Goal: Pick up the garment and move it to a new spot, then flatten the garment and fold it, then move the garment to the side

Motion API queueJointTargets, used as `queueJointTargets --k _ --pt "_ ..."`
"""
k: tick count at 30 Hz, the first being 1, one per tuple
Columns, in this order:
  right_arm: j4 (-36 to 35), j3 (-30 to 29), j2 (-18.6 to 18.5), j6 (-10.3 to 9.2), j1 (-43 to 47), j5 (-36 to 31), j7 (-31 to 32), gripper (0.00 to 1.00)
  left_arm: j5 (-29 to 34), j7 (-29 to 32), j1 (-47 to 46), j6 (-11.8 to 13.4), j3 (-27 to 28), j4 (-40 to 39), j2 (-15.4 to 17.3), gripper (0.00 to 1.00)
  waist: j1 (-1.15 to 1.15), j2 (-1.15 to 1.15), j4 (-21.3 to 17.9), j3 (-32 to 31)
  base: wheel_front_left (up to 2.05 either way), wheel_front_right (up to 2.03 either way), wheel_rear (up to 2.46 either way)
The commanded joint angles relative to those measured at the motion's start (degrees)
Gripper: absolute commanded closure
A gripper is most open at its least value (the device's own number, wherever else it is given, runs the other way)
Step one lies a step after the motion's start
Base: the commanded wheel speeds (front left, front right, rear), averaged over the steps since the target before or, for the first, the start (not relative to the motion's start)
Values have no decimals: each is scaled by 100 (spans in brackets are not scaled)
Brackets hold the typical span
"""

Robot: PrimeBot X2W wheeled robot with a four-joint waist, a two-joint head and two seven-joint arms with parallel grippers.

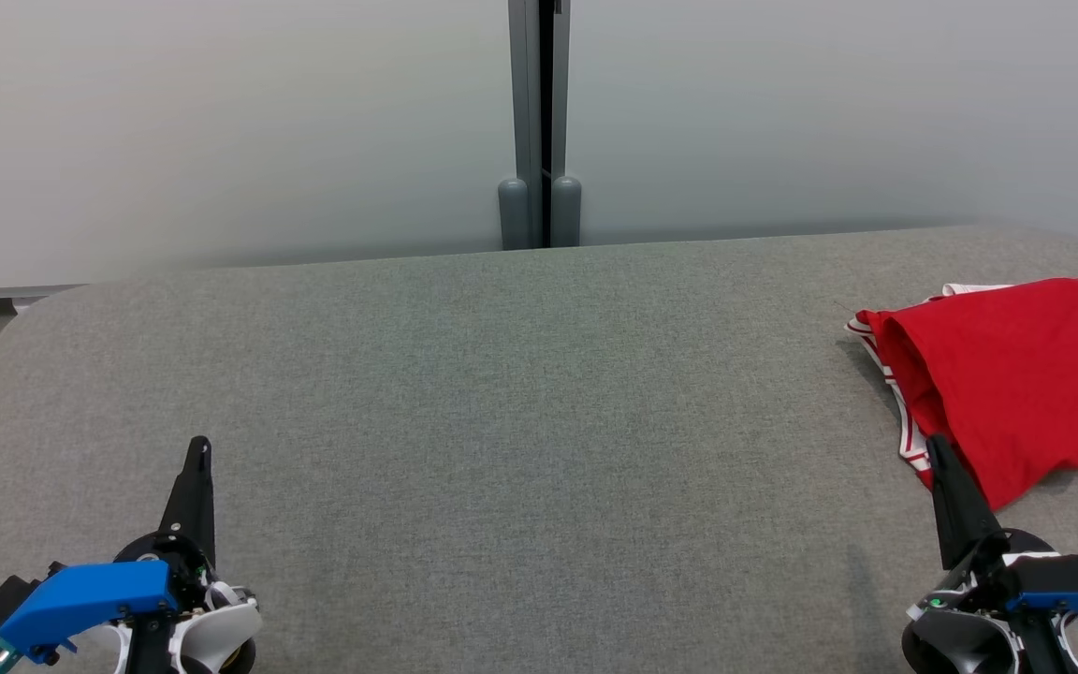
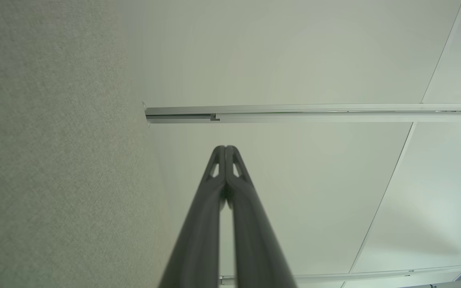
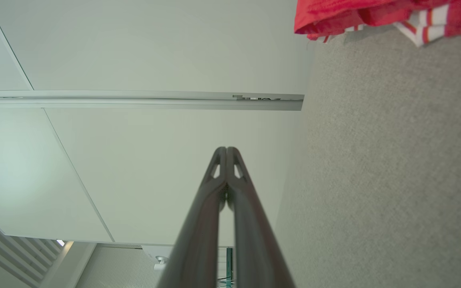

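1. Left gripper [image 1: 199, 449]: fingers pressed together tip to tip, nothing between them, as the left wrist view confirms [image 2: 225, 149]. It sits low over the grey fabric surface [image 1: 539, 402].
2. The surface runs ahead of both grippers to a pale wall [image 1: 221, 122]. A grey post [image 1: 539, 122] stands ahead, between the two.
3. Right gripper [image 1: 935, 444]: fingers closed tip to tip [image 3: 226, 150], holding nothing.
4. Garment [image 1: 1016, 374]: red with red-and-white striped trim, folded into a compact bundle. It lies on the surface just ahead of the right gripper and to its right. The right wrist view shows the garment [image 3: 354, 12] apart from the fingertips.
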Motion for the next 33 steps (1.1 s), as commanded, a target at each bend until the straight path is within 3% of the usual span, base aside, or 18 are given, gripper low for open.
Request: queueJointTargets --k 1,33 --pt "9 -14 4 2 -84 -11 26 100 -22 22 -56 -25 12 -19 -7 100 0 0 0 0 0 0 0" --pt "10 -35 19 2 -87 -30 37 100 -24 20 -56 -25 10 -20 -7 100 0 0 0 0 0 0 0"
